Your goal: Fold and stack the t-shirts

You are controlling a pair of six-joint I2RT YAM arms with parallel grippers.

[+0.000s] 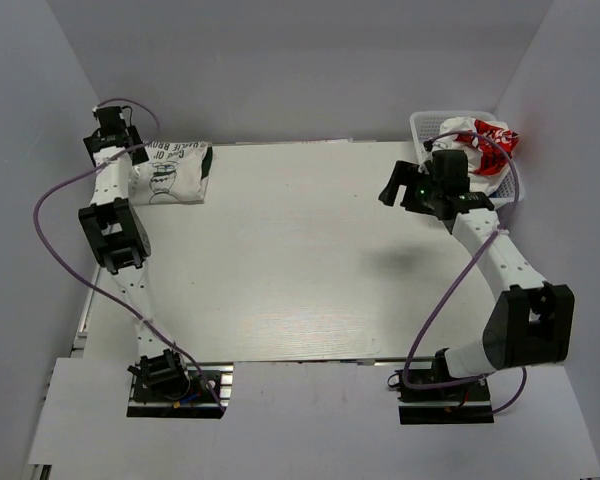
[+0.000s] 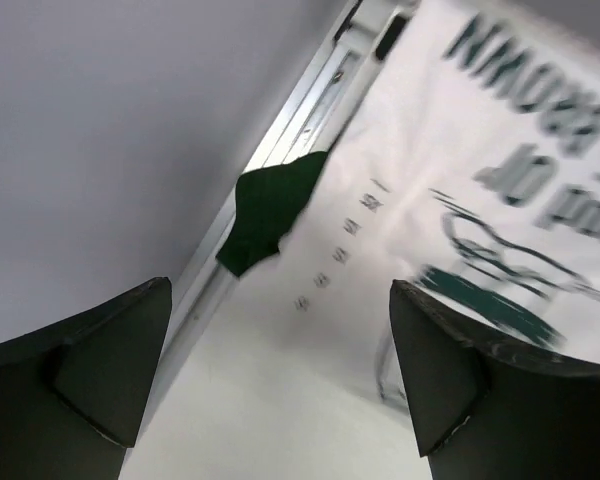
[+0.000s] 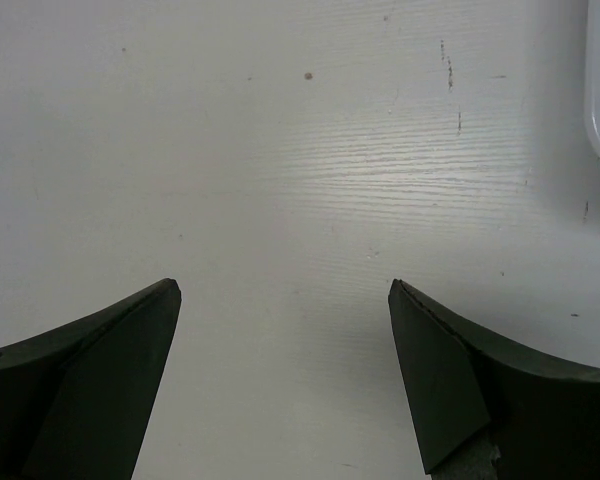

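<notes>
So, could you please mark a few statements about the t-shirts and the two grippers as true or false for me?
1. The folded off-white t-shirt lies at the far left corner of the table. True.
2. The left gripper is shut on it. False: its jaws stand open with nothing between them.
3. The white t-shirt with red print sits crumpled in the basket at the far right. True.
4. The right gripper holds a t-shirt. False: it is open above bare table.
</notes>
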